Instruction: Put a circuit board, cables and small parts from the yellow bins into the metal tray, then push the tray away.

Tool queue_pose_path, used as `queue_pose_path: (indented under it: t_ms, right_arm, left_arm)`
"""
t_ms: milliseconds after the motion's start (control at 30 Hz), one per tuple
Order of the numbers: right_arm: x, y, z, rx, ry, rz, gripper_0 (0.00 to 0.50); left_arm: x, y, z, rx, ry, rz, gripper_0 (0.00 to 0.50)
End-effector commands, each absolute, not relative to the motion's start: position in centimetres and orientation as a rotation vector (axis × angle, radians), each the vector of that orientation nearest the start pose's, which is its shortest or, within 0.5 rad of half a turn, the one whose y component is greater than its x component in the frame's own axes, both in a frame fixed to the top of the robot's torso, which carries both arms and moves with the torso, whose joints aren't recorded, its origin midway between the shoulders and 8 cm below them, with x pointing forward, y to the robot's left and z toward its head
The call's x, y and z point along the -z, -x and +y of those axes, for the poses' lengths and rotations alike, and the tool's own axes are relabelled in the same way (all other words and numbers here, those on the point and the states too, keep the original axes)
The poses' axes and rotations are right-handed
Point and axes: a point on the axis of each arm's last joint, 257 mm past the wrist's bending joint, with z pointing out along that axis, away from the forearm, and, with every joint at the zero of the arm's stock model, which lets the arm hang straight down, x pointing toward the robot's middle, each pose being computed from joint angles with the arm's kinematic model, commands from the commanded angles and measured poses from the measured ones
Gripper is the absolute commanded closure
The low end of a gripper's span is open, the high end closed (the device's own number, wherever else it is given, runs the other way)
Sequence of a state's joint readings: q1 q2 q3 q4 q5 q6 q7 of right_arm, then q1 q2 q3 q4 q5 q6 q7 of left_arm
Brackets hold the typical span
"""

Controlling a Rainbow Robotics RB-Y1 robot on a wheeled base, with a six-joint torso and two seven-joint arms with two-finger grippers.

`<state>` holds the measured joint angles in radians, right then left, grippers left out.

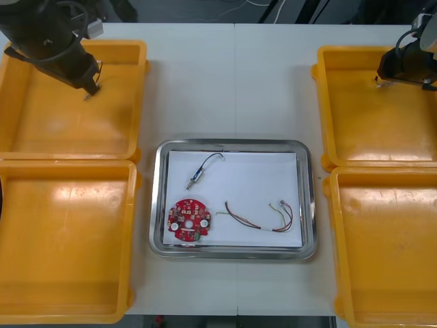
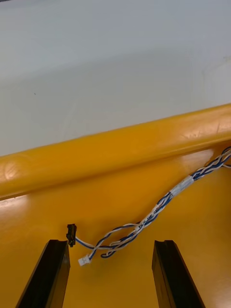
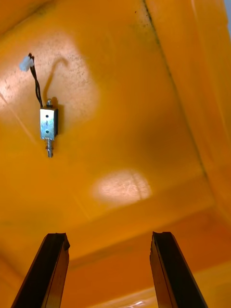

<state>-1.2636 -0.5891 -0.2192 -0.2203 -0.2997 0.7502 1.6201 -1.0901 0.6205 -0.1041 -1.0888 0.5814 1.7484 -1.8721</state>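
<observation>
Left gripper (image 3: 108,236): wide open, empty, over far left bin (image 1: 61,130); metal part (image 3: 48,124) ahead.
Right gripper (image 2: 110,243): open, empty; blue-white cable (image 2: 159,207) by its fingertips.
Tray (image 1: 232,144): holds board (image 1: 189,220).

The light bench (image 1: 232,82) carried a metal tray (image 1: 156,205) at its middle. Around the tray sat four yellow bins: the ten o'clock bin (image 1: 68,126), the eight o'clock bin (image 1: 68,239), the two o'clock bin (image 1: 369,126) and the four o'clock bin (image 1: 389,246).
</observation>
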Motion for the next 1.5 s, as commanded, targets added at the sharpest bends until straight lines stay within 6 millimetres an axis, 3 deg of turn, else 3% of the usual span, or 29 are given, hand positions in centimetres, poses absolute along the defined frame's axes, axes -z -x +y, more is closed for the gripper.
queue_pose_path:
  t_ms: [33,467,700,933,1000,1067,1100,1133,1167,1500]
  right_arm:
    - [14.0,-70.3,-41.5,0.027,-0.311,2.242,0.000]
    - [16.4,-70.4,-41.1,0.010,-0.326,2.214,0.000]
    - [16.7,-70.5,-41.0,0.014,-0.318,2.201,0.000]
    - [17.0,-70.5,-41.1,0.015,-0.305,2.198,0.000]
    - [16.9,-70.5,-41.1,0.016,-0.301,2.198,0.067]
    - [17.0,-70.5,-41.0,0.012,-0.297,2.197,0.213]
    - [17.0,-70.6,-41.0,0.011,-0.298,2.195,0.255]
    - [16.9,-70.6,-41.0,0.014,-0.293,2.192,0.398]
    - [17.0,-70.6,-40.9,0.017,-0.287,2.191,0.497]
    - [16.6,-70.9,-41.1,0.042,-0.256,2.176,0.500]
  left_arm:
    - [6.1,-60.7,30.3,-0.163,-0.618,2.567,0.000]
    - [7.4,-64.4,29.8,-0.165,-0.681,2.478,0.000]
    - [8.3,-65.8,29.2,-0.175,-0.690,2.438,0.000]
    - [9.4,-67.4,29.9,-0.205,-0.746,2.382,0.000]
    - [9.8,-67.6,30.2,-0.211,-0.756,2.372,0.000]
    - [10.2,-68.0,30.4,-0.218,-0.753,2.362,0.000]
    - [10.3,-68.0,30.3,-0.218,-0.751,2.361,0.000]
    - [10.5,-68.2,30.3,-0.219,-0.752,2.355,0.000]
    - [10.6,-68.3,30.3,-0.228,-0.753,2.352,0.000]
    - [12.3,-69.0,30.2,-0.231,-0.745,2.334,0.000]
